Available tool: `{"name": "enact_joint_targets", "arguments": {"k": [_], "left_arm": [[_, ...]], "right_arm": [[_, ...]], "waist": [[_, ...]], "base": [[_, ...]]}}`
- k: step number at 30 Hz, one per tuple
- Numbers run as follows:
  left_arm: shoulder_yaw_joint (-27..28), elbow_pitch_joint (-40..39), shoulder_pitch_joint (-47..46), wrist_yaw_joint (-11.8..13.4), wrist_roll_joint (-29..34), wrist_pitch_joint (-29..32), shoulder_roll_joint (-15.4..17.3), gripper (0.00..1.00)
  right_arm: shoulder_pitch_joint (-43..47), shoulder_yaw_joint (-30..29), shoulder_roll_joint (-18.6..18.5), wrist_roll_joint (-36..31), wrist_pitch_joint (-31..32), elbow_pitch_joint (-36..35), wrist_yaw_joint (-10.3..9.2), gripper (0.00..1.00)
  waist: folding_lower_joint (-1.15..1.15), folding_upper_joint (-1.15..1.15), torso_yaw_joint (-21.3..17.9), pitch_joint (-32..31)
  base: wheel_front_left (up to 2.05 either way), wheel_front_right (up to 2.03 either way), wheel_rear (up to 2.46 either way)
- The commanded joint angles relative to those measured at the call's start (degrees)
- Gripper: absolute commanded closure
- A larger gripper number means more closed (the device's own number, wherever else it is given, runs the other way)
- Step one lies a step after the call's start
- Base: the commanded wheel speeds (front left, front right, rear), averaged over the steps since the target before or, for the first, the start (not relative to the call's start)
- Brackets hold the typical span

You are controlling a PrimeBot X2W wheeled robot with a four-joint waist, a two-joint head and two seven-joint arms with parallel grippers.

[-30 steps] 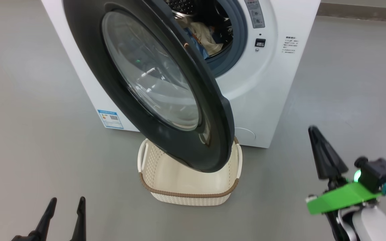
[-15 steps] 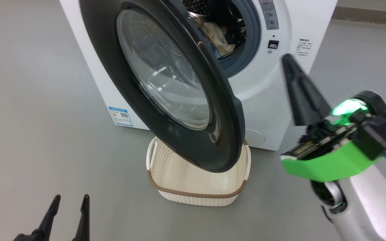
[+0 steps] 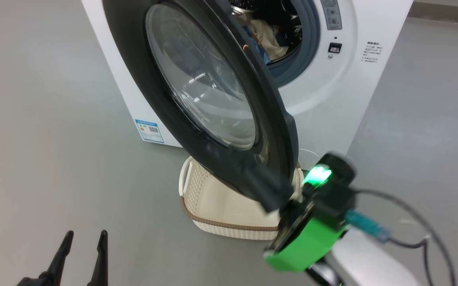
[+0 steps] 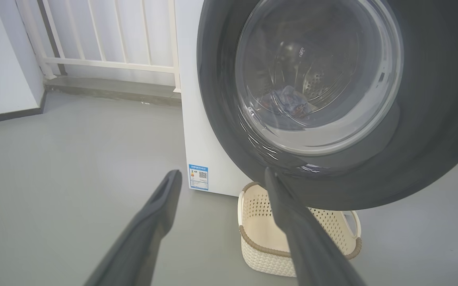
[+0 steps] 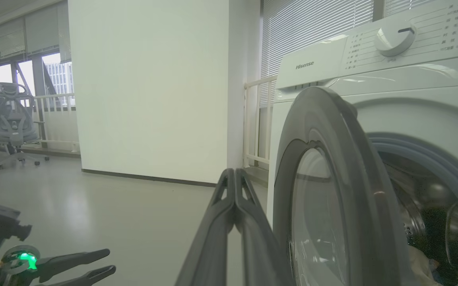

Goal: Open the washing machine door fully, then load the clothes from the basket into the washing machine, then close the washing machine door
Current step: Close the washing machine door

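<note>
Head view: right gripper (image 3: 262, 188), fingers pressed together, sits at the lower near rim of the half-open washing machine door (image 3: 213, 99), over the basket (image 3: 229, 228). Clothes (image 3: 266, 37) lie inside the washing machine (image 3: 324, 103). Left gripper (image 3: 86, 235), fingers apart, hovers near left over open floor (image 3: 34, 159).

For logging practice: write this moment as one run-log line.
door half-open | clothes in drum | basket empty | right gripper jaws shut, near door

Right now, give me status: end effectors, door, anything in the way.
Left end effector open, empty. Right end effector shut, beside the washing machine door, outer side. Door part open, clothes inside the washing machine. Basket under the door.
</note>
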Motion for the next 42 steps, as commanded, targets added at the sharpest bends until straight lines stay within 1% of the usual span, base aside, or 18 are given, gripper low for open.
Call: {"name": "enact_joint_targets", "arguments": {"k": [1,4,8,15,18,21,36,42], "left_arm": [[1.9,-1.7,-1.2,0.0,-0.3,-0.4,0.6,0.00],[1.9,-1.7,-1.4,0.0,-0.4,-0.4,0.5,0.00],[1.9,-1.7,-1.6,0.0,-0.4,-0.4,0.3,0.00],[2.2,-1.6,-2.2,0.0,-0.8,-0.4,-0.2,0.00],[2.0,-1.5,-2.8,0.0,-0.9,-0.4,-0.4,0.00],[1.5,-1.5,-3.5,0.0,-1.1,-0.4,-0.4,0.00],[0.9,-1.7,-6.0,0.0,-1.7,-0.4,-0.4,0.00],[0.5,-1.9,-6.9,0.0,-1.7,-0.4,-0.4,0.00]], "right_arm": [[1.0,2.9,0.8,0.7,-0.3,0.6,0.25,1.00],[1.9,6.2,0.9,1.5,-0.3,4.0,0.25,1.00],[3.2,6.6,1.1,2.2,-0.3,7.0,0.25,1.00],[5.7,2.1,1.9,2.2,-0.3,11.1,0.25,1.00],[5.4,-0.5,2.2,1.9,-0.3,12.4,0.25,1.00],[4.7,-1.7,2.2,1.7,-0.3,13.2,0.25,1.00],[0.9,-6.5,3.1,1.0,-0.3,15.1,0.25,1.00],[-0.7,-9.7,3.2,0.6,-0.3,15.0,0.25,1.00]], "waist": [[0.00,0.00,0.2,0.4],[0.00,0.00,0.2,0.9],[0.00,0.00,0.3,1.5],[0.00,0.00,-0.2,3.0],[0.00,0.00,-0.5,3.8],[0.00,0.00,-0.6,4.5],[0.00,0.00,0.2,7.8],[0.00,0.00,0.6,9.0]], "base": [[0.00,0.00,0.00],[0.00,0.00,0.00],[0.00,0.00,0.00],[0.00,0.00,0.00],[0.00,0.00,0.00],[0.00,0.00,0.00],[0.00,0.00,0.00],[0.00,0.00,0.00]]}}
